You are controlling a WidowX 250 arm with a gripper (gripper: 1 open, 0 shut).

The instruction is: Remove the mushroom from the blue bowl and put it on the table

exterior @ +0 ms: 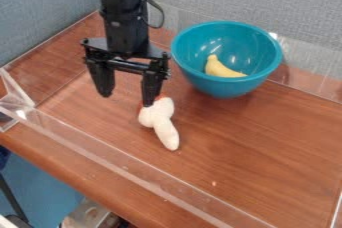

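mushroom (160, 122) on table (254, 152), blue bowl (230, 59) apart
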